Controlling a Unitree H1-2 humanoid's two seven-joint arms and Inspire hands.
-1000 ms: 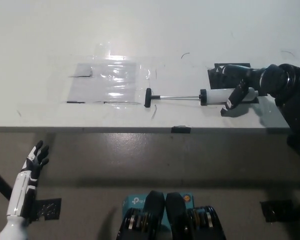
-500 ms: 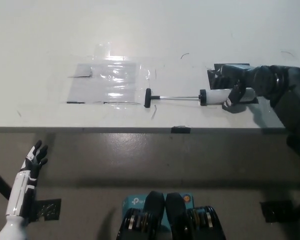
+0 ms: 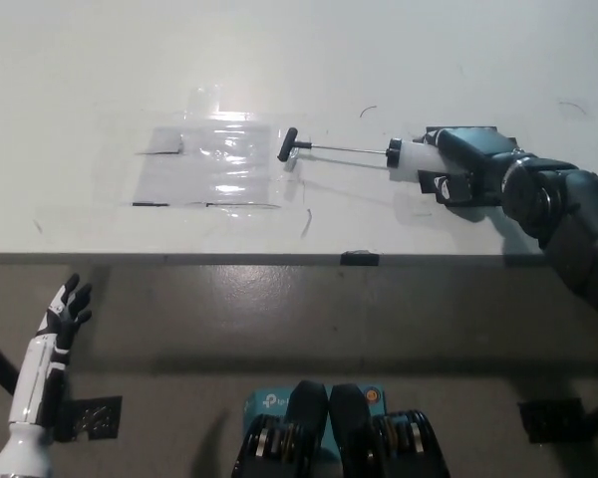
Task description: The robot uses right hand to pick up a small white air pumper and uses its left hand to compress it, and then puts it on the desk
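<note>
The small white air pumper [image 3: 411,160] is lifted a little off the white desk [image 3: 100,70], its thin rod and black T-handle [image 3: 288,143] drawn out and pointing left. My black right hand [image 3: 466,167] is shut on the pumper's white barrel at the right of the desk. The pumper's shadow falls on the desk below it. My white left hand [image 3: 66,310] hangs low at the lower left, below the desk's front edge, fingers spread and holding nothing.
A clear plastic sheet [image 3: 214,164] lies flat on the desk left of the handle. A small black clip [image 3: 360,258] sits on the desk's front edge. Grey floor shows below the edge.
My right hand has closed on the pumper's barrel and raised it; the pumper has moved up and away from the desk's front edge. The left hand has barely moved.
</note>
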